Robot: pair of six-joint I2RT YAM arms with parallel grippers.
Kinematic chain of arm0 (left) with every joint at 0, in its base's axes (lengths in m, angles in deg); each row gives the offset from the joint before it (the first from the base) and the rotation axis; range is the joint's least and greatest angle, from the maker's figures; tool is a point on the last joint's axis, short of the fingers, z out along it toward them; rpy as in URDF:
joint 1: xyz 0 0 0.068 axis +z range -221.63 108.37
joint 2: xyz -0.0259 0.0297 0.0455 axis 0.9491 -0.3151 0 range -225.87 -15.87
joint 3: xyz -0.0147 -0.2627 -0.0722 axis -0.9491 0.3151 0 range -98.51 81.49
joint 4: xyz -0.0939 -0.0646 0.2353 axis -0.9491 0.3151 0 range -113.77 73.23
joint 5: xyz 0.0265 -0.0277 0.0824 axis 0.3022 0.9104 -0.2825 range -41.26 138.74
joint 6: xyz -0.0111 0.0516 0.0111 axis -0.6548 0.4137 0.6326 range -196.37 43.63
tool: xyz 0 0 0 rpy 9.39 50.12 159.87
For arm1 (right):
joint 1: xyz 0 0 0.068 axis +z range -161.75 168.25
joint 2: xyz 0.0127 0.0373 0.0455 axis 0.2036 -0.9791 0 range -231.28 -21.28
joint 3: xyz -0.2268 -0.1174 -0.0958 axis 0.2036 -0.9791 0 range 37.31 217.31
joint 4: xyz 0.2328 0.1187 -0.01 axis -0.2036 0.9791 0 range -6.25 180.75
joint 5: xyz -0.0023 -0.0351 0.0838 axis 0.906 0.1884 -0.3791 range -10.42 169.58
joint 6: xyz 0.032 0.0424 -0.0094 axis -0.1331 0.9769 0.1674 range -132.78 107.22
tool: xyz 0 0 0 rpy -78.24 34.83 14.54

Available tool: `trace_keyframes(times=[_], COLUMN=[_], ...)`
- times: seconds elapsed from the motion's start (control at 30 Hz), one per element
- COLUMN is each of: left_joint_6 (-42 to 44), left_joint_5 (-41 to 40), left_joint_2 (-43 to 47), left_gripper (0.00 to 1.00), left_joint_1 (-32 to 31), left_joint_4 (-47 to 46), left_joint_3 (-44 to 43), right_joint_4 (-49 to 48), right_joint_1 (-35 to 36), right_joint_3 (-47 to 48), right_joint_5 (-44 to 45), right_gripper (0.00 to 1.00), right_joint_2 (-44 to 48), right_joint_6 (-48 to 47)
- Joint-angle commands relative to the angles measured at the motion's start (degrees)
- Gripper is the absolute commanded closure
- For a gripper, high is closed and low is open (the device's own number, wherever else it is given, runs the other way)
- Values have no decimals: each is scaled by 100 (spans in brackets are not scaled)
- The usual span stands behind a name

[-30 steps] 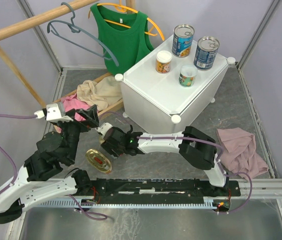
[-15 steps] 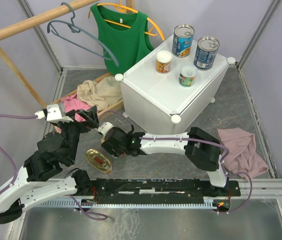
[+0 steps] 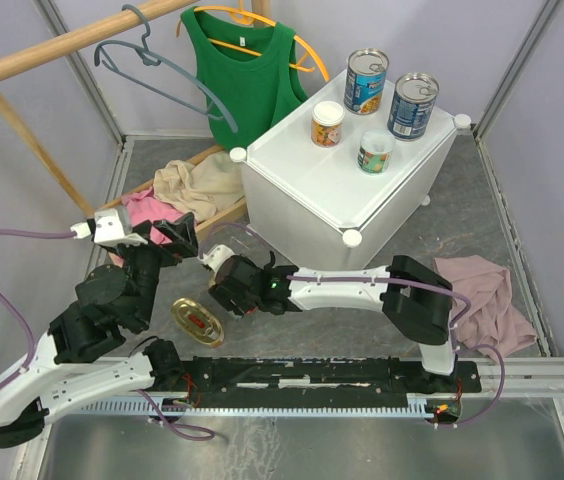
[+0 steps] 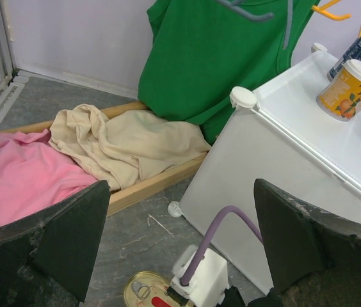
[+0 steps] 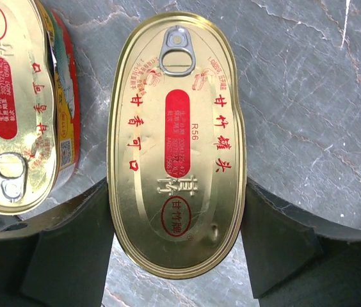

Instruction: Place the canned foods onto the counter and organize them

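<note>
Tin [image 5: 176, 144] gripped in right claw [image 5: 175, 192] points lengthwise outward, pull-tab farthest.

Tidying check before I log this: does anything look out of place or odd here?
One oval gold tin lies on the floor and the right end effector grips a second tin, while the other four cans stand on the white counter. A mauve cloth lies loose on the floor, outside the wooden tray.

You've got two tall blue-labelled cans [image 3: 366, 82] [image 3: 414, 105] and two small white-lidded cans [image 3: 327, 124] [image 3: 375, 152] standing upright, spaced apart, on the white cube table [image 3: 307, 185]. On the grey floor [image 5: 308, 96] near it, one gold oval tin [image 5: 176, 144] lies flat, lid up, and the second oval tin [image 5: 14, 121] is held in the right gripper just beside it.
</note>
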Motion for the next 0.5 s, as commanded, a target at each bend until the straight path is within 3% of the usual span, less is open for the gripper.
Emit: trace_keyframes(times=[0.0, 0.47], left_joint_6=[-328, -771], left_joint_5=[-174, 60], left_joint_2=[49, -60], left_gripper=[1, 1], left_joint_1=[-9, -6], left_joint_4=[18, 261], left_joint_3=[44, 212], right_joint_4=[-384, -609], right_joint_1=[56, 120], right_joint_3=[-76, -671], right_joint_5=[233, 325], right_gripper=[99, 99], right_joint_2=[597, 1123], right_joint_6=[112, 215])
